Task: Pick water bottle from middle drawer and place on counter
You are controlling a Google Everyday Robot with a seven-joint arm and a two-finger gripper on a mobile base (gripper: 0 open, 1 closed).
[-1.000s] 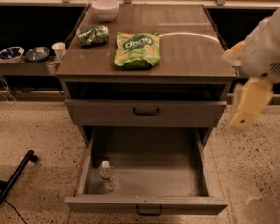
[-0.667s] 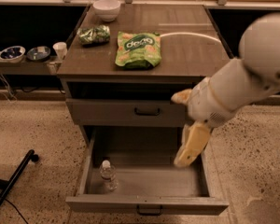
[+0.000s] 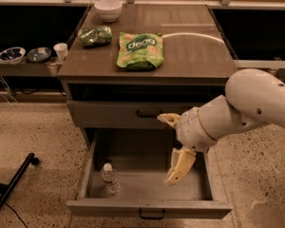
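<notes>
Water bottle [image 3: 109, 177]: one, upright in middle drawer [image 3: 147, 207]; one hand [image 3: 178, 167] over drawer.

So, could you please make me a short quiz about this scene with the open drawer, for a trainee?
1. True or false: the water bottle stands upright inside the middle drawer.
2. Which of these lies on the counter? A) green snack bag B) banana C) red can
3. Where is the end effector relative to the bottle?

Key: 1 true. 2 A. 3 Apart from it, over the drawer's opposite side.
</notes>
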